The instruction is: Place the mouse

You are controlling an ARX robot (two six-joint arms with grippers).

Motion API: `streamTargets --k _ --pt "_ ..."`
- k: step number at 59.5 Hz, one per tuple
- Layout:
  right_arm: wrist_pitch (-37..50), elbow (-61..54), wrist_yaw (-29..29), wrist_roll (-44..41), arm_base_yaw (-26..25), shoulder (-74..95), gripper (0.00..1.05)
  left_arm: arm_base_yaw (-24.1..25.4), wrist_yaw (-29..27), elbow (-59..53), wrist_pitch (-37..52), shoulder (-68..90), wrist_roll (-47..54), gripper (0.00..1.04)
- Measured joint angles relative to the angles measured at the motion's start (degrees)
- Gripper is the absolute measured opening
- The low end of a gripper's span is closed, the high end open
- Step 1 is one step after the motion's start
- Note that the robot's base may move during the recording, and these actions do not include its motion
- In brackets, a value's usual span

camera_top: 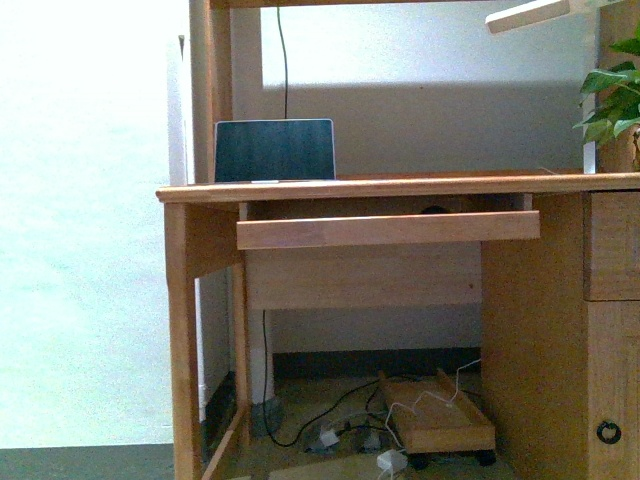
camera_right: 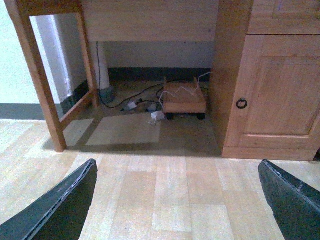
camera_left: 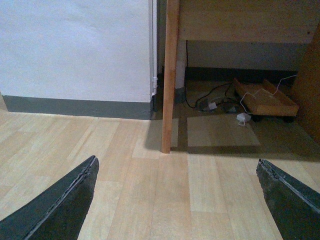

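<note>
Shown only from the front: the top of the light wooden desk point(camera_top: 400, 186), with a dark flat white-edged screen point(camera_top: 275, 150) standing at its left end and a green leafy plant point(camera_top: 612, 95) at its right end. Also only there: the small dark grey mouse point(camera_top: 435, 210), lying on the pull-out wooden tray point(camera_top: 388, 229) just under the desk top, right of middle, mostly hidden behind the tray's front rail.

Given by the wrist views instead: the pale wood plank floor point(camera_left: 150, 165) in front of the desk. Clearer there too: a low wooden trolley point(camera_right: 185, 97) amid white cables under the desk. Seen more fully from the right wrist: the desk's panelled cupboard door point(camera_right: 275, 95) with its black ring pull point(camera_right: 241, 103).

Left gripper point(camera_left: 176, 161): spread wide, holding nothing, hanging above the floor short of the desk's left leg. Right gripper point(camera_right: 176, 162): likewise spread wide, empty, touching nothing, well apart from the desk.
</note>
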Motion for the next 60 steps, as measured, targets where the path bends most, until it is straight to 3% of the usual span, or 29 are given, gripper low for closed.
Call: streamTargets --k 60 --pt "0.00 0.00 0.02 0.00 0.00 0.00 0.97 0.00 0.02 0.00 0.00 0.00 0.00 0.97"
